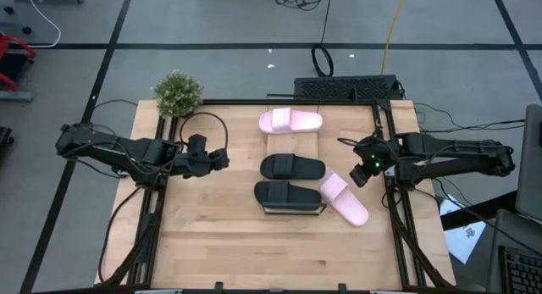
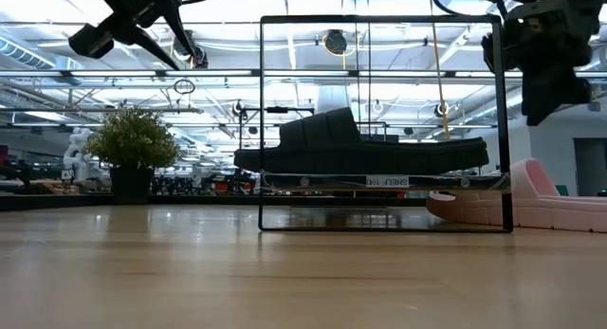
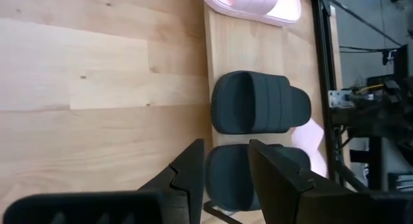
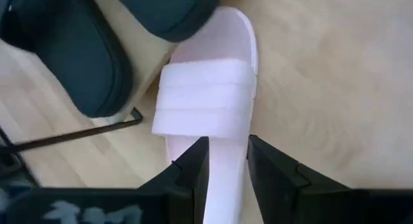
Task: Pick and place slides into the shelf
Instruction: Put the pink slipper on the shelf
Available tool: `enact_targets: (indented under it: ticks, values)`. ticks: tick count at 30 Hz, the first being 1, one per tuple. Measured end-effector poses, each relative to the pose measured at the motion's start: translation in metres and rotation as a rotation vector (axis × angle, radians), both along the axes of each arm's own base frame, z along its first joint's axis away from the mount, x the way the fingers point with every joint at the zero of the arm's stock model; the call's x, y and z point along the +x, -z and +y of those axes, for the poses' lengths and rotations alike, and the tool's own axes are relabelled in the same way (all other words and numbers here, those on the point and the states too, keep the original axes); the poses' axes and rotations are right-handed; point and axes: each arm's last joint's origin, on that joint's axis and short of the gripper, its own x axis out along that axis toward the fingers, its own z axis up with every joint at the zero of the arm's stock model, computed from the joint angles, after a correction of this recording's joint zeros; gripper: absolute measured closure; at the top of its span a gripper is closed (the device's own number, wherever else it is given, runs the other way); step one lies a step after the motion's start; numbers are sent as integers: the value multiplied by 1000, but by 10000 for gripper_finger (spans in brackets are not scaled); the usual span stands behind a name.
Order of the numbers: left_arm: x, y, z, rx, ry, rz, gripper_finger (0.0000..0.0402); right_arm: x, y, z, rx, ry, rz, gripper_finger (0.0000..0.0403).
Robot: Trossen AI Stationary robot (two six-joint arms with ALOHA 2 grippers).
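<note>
Right now your table carries the shelf near its middle, a pale flat wooden board running from the far side toward you, with a thin metal edge at the near end. You have three slides on it: a pink slide at the far end, a black slide in the middle, and a second black slide at the near end by the metal edge. Off the shelf, the other pink slide lies angled on the table just beside the near black one.

Your right arm reaches in from the table's right edge, and the right gripper hangs above that loose pink slide; its wrist view shows the strap straight ahead of the fingers, which stand slightly apart and hold nothing. Your left arm waits over the left part of the table, its left gripper pointed at the shelf, fingers parted and empty.

Smallest, a potted plant sits at the far left corner.
</note>
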Motion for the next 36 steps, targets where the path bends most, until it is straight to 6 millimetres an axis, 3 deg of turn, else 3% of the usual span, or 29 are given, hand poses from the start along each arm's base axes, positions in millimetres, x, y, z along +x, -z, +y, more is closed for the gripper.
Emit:
enact_targets:
  ticks: [6, 13, 19, 36]
  values:
    - [-1, 1, 0, 17, 15, 25, 286, 0, 1, 4, 86, 137, 19, 307]
    - [-4, 3, 1, 64, 20, 66, 286, -5, 28, 19, 272, 243, 130, 307]
    - [-6, 4, 3, 111, 7, 92, 286, 0, 40, 31, 360, 290, 74, 307]
    - [-8, 7, 15, 133, 45, 176, 286, -6, 35, 41, 262, 575, -79, 307]
